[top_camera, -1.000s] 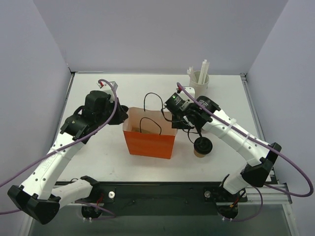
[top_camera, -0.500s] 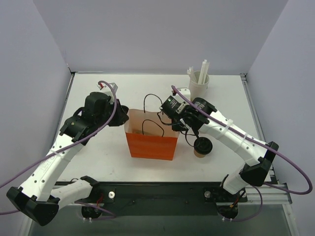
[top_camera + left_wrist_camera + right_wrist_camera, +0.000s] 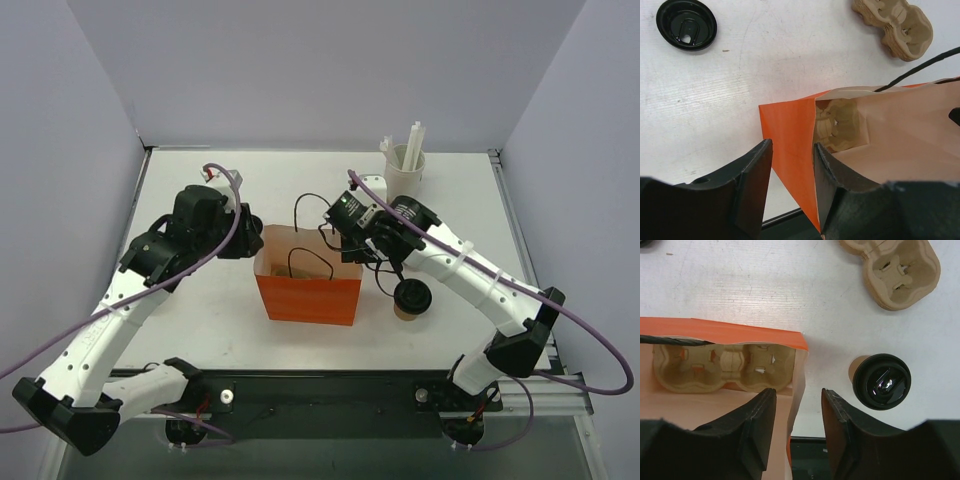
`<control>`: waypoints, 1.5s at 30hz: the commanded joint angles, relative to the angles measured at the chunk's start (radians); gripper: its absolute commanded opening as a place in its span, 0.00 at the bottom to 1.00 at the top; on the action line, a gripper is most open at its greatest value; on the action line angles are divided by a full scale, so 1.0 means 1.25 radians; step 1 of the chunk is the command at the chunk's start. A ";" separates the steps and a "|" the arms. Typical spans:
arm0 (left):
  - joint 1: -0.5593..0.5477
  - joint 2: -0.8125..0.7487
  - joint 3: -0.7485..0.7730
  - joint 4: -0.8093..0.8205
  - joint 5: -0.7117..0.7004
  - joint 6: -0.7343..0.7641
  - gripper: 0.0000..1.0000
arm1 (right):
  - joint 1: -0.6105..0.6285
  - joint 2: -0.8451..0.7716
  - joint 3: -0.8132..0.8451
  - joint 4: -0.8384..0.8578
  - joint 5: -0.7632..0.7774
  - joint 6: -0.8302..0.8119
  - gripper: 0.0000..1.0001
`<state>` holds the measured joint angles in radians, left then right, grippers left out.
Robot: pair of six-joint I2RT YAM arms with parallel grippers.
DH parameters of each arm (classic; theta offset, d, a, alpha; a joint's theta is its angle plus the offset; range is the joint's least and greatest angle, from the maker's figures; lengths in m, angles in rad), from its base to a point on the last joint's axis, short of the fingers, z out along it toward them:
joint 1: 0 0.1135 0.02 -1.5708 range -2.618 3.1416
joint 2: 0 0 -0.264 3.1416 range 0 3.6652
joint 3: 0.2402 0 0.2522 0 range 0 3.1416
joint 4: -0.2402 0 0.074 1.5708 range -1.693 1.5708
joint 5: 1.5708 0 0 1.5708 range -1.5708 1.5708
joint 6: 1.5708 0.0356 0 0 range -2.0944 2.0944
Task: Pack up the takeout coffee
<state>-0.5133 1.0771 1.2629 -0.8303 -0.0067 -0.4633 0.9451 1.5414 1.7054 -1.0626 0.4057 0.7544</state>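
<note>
White table [image 3: 740, 285], takeout coffee [image 3: 881, 381] just beside parted right hand [image 3: 797, 395] astride wall of orange bag [image 3: 715, 330].

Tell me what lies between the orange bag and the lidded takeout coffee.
Nothing but bare table. In the right wrist view, a white strip separates the right wall of the orange bag from the takeout coffee, and nothing rests on it.
</note>
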 commanded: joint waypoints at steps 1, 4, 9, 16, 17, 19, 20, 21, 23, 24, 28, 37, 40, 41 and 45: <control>-0.018 0.032 0.045 -0.007 0.005 0.028 0.48 | -0.003 0.025 0.041 -0.022 0.035 -0.014 0.42; -0.029 0.045 0.049 0.005 0.023 0.031 0.48 | -0.016 0.038 0.054 -0.022 0.033 -0.023 0.42; -0.034 0.079 0.073 0.010 -0.008 0.055 0.45 | -0.044 0.062 0.073 -0.021 0.034 -0.049 0.38; -0.037 0.098 0.087 0.048 -0.054 0.090 0.09 | -0.086 0.070 0.090 0.038 0.019 -0.120 0.06; -0.037 0.096 0.086 0.058 -0.062 0.098 0.06 | -0.088 0.070 0.098 0.043 0.019 -0.138 0.00; -0.039 0.089 0.087 0.092 -0.069 0.110 0.01 | -0.095 0.070 0.125 0.063 0.017 -0.155 0.00; -0.037 0.088 0.089 0.103 -0.082 0.114 0.00 | -0.095 0.069 0.133 0.071 0.015 -0.163 0.00; -0.037 0.081 0.092 0.124 -0.085 0.119 0.00 | -0.097 0.068 0.139 0.079 0.017 -0.175 0.00; -0.039 0.070 0.080 0.150 -0.095 0.136 0.00 | -0.096 0.065 0.140 0.108 0.014 -0.184 0.00; -0.040 0.049 0.071 0.178 -0.100 0.142 0.00 | -0.096 0.056 0.133 0.121 0.008 -0.192 0.00; -0.040 -0.004 0.014 0.166 -0.130 0.135 0.47 | -0.087 0.002 0.010 0.254 0.001 -0.190 0.00; -0.047 -0.174 -0.053 0.030 -0.089 0.048 0.60 | -0.031 -0.163 -0.308 0.473 0.055 -0.164 0.00; -0.047 -0.183 -0.040 0.027 -0.087 0.045 0.61 | -0.026 -0.200 -0.344 0.527 0.084 -0.168 0.00; -0.047 -0.168 -0.032 0.031 -0.088 0.049 0.61 | -0.026 -0.208 -0.347 0.539 0.101 -0.175 0.00; -0.046 -0.106 0.035 0.044 -0.105 0.072 0.61 | -0.026 -0.201 -0.304 0.598 0.149 -0.207 0.00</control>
<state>-0.5678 0.8673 1.2175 -0.8074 -0.1272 -0.3824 0.9108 1.2957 1.2881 -0.4423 0.4850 0.5304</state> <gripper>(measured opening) 0.611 0.027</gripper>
